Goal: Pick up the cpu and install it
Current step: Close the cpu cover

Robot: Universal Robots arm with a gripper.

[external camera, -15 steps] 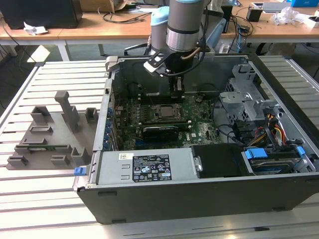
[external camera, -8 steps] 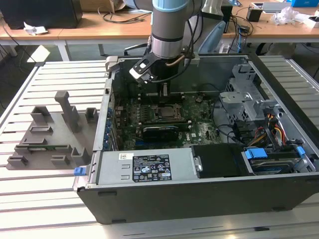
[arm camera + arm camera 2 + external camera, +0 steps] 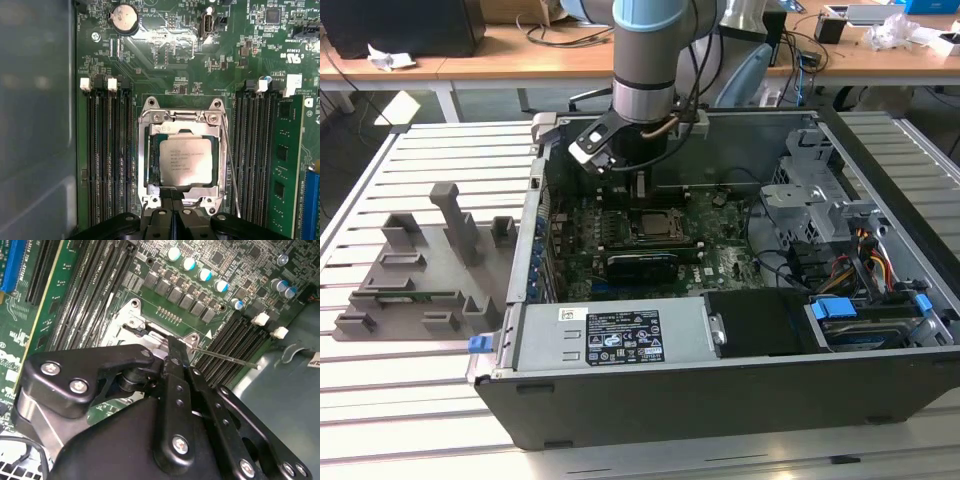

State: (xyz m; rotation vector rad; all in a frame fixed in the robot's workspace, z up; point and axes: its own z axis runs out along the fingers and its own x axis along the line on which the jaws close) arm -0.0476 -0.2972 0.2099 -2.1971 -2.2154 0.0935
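The cpu, a small square chip with a silver-grey top, lies flat inside the metal socket frame on the green motherboard. In the exterior view the cpu sits mid-board inside the open computer case. My gripper hangs just above one edge of the socket, its two black fingers pressed together with nothing between them. In the second wrist view the gripper points down at the socket corner. The exterior view has the gripper right over the socket's far side.
A thin socket lever runs beside the frame. Memory slots flank the socket on both sides. A power supply and a drive cage crowd the case. A grey fixture tray stands at the exterior view's left.
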